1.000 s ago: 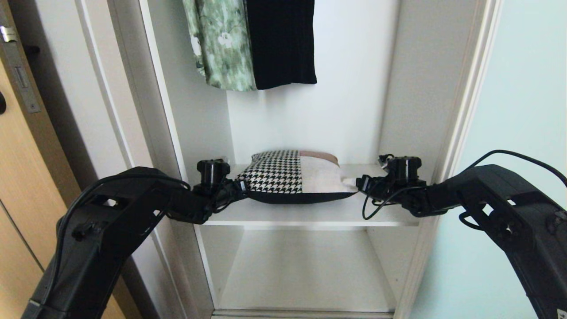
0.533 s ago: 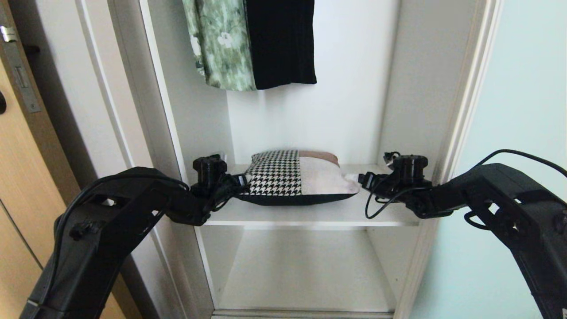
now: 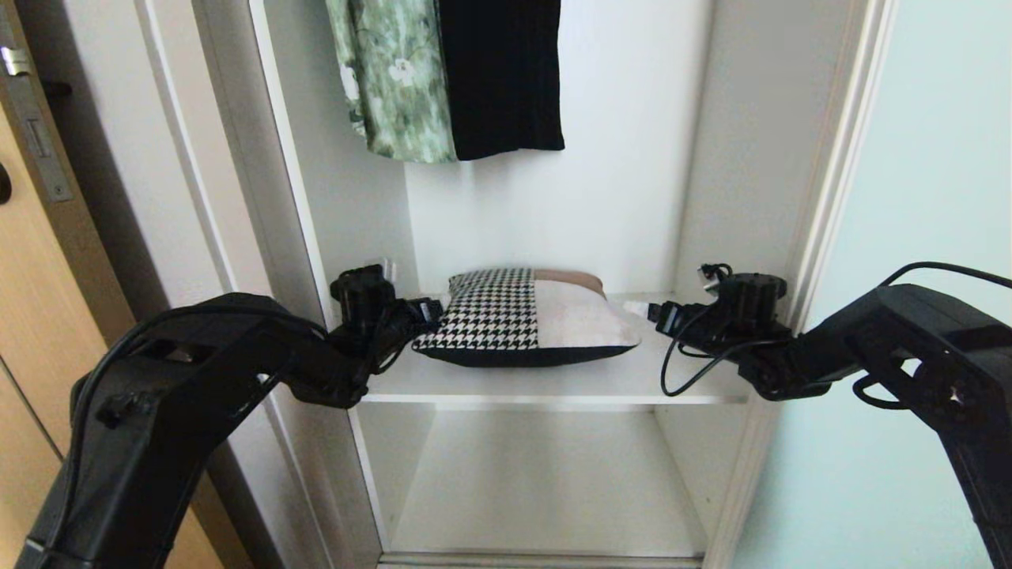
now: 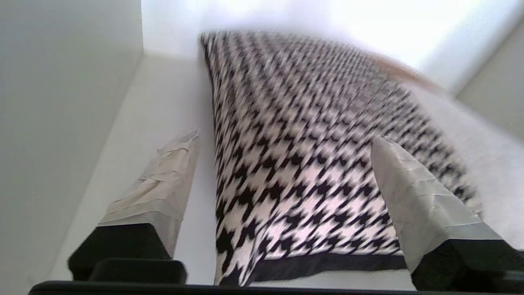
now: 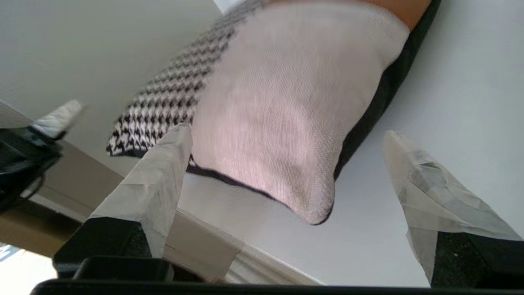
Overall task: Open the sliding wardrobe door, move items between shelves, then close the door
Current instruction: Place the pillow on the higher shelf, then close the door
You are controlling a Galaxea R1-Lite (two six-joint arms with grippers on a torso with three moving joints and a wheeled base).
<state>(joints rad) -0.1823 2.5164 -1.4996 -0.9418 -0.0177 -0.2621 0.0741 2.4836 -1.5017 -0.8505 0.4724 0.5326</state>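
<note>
The cushion (image 3: pixel 530 316), houndstooth on one half and grey-beige on the other, lies flat on the upper white shelf (image 3: pixel 553 385) of the open wardrobe. My left gripper (image 3: pixel 431 310) is open at its houndstooth end. In the left wrist view the cushion (image 4: pixel 294 123) has its corner between the spread fingers of the left gripper (image 4: pixel 285 137), unclamped. My right gripper (image 3: pixel 652 310) is open just off the beige end. From the right wrist, the right gripper (image 5: pixel 287 130) frames the beige corner of the cushion (image 5: pixel 286 102) without touching it. The sliding wardrobe door (image 3: pixel 933 237) stands slid aside at the left.
A green floral garment (image 3: pixel 391 79) and a black garment (image 3: pixel 502 75) hang above the cushion. The lower shelf (image 3: pixel 545 482) is bare. A tan wood door (image 3: pixel 32 332) stands at the left. The wardrobe's side walls sit close beside both wrists.
Both grippers have opened and drawn back outward from the cushion's ends. The cushion has been let go and has settled flat on the upper shelf.
</note>
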